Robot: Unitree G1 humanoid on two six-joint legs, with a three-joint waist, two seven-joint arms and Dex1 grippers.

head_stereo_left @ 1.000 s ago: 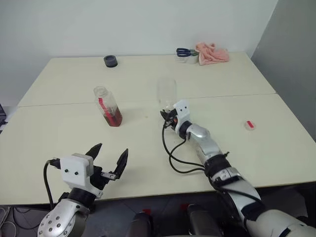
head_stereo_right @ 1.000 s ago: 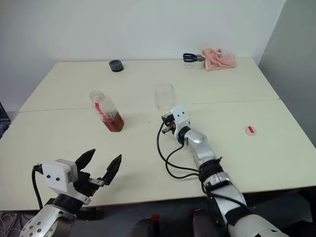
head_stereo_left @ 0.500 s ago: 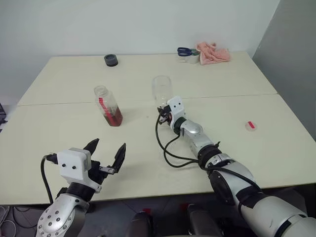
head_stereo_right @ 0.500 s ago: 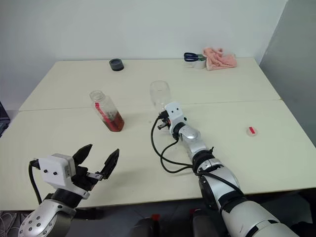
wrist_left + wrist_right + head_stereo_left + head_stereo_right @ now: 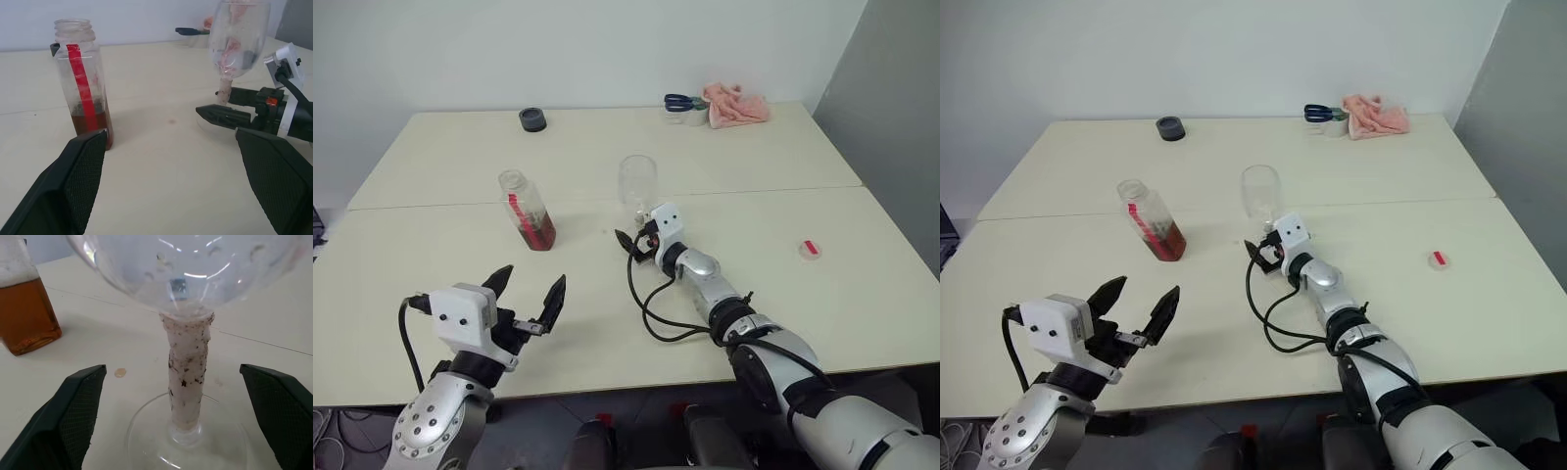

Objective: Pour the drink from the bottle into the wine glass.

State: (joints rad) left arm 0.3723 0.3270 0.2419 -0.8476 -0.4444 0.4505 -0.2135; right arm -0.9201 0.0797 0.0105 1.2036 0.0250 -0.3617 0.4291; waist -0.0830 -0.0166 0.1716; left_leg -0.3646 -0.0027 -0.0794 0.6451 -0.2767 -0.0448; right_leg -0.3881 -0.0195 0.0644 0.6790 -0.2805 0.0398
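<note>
No pour made: the wine glass (image 5: 1261, 193) stands upright and empty on the surface (image 5: 431, 284), and the drink (image 5: 538, 233) sits low in the uncapped bottle (image 5: 526, 210), so grasping, lifting and tipping the bottle are all left to do. My right fingers (image 5: 171, 418) are spread wide and grip nothing, the glass stem standing between them, foot just ahead on the surface. My left fingers (image 5: 168, 181) are also fully spread and empty, the bottle ahead of them toward the left one, well apart, with the glass ahead toward the right one.
</note>
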